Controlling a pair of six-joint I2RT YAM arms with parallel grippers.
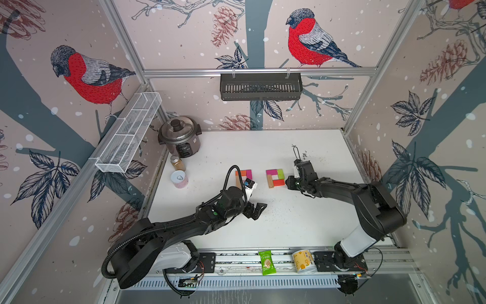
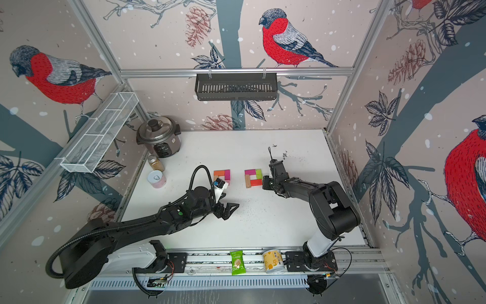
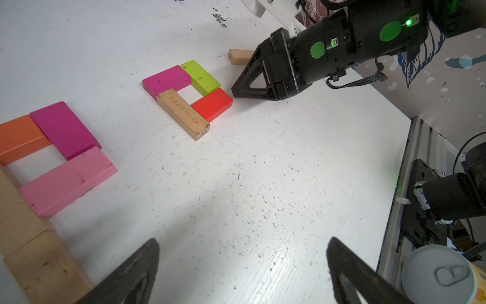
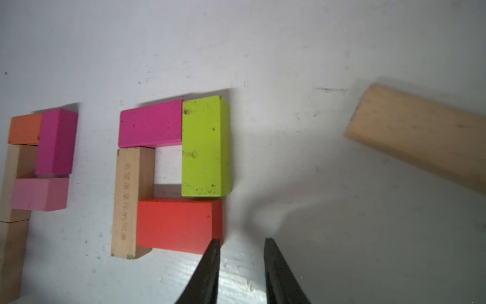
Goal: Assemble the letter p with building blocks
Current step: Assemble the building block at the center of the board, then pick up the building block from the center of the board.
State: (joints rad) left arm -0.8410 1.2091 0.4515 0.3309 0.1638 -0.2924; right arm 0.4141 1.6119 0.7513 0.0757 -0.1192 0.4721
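- Your right end effector (image 4: 242,240), slightly parted and empty, sits just beside the red flat rectangular block (image 4: 178,226); any sideways drift could shove it and skew the loop against the lime green block (image 4: 205,147) beyond.
- The loose plain wood bar (image 4: 420,136) lies apart on its other side; a low reach could drag it crooked.
- Your left end effector (image 3: 243,240) hangs wide open, empty; a swing could clip the light pink flat block (image 3: 68,181) beside it.

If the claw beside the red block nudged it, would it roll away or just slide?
Probably slide: the red block lies flat on a broad face with square edges. It looks rigid, likely painted wood, so it shouldn't bend. A push might shift the lime block and wood bar beside it.
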